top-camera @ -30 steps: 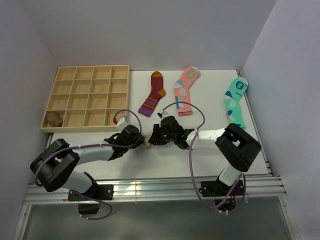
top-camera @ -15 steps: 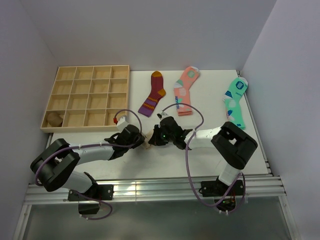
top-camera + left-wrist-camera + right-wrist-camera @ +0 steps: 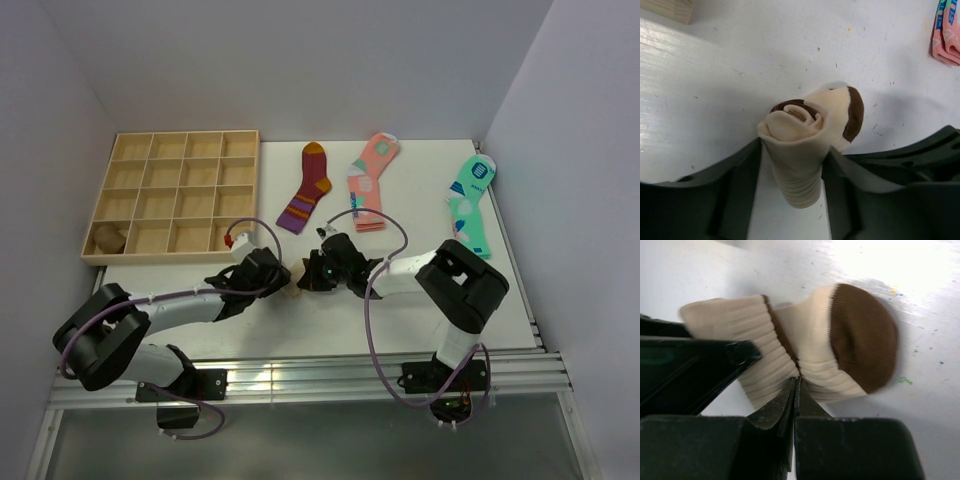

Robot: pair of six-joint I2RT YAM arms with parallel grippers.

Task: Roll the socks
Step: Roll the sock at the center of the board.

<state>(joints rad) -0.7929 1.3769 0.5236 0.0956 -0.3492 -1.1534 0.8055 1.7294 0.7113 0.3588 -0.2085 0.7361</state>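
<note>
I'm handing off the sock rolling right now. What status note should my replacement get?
Left gripper: fingertips half open around the beige sock roll, mid-table.
Right gripper: shut, tips against the same roll; can't tell if fabric is pinched.
Done: the beige sock looks rolled; a brown bundle, likely the other sock, lies in the wooden tray's near-left compartment.
Left: check that the roll holds, then probably put it in the tray.
</note>
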